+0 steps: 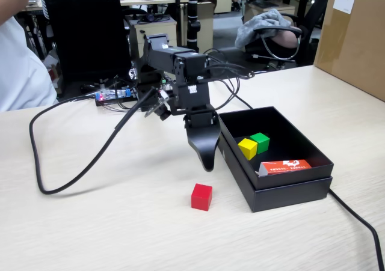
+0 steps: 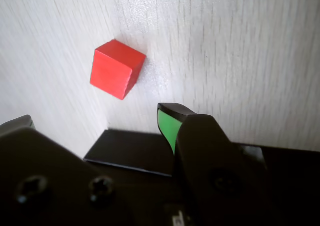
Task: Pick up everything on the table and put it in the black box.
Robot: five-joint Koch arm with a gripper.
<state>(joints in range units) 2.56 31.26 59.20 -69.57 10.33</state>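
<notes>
The red cube (image 1: pixel 201 196) (image 2: pixel 116 68) lies on the pale wood-grain table (image 1: pixel 120 223), left of the black box (image 1: pixel 289 191). Inside the box sit the yellow cube (image 1: pixel 247 148) and the green cube (image 1: pixel 260 141), side by side. My gripper (image 1: pixel 207 160) (image 2: pixel 95 121) hangs above the table just left of the box's near-left wall, a little behind the red cube. In the wrist view its jaws stand wide apart, one fingertip (image 2: pixel 167 123) showing a green pad, with nothing between them. A corner of the box (image 2: pixel 130 151) shows under the jaws.
A flat orange-red carton (image 1: pixel 286 166) lies in the box's front part. A thick black cable (image 1: pixel 54 187) loops over the table's left side and another (image 1: pixel 361 223) runs off at the right. A big brown carton (image 1: pixel 352 36) stands back right.
</notes>
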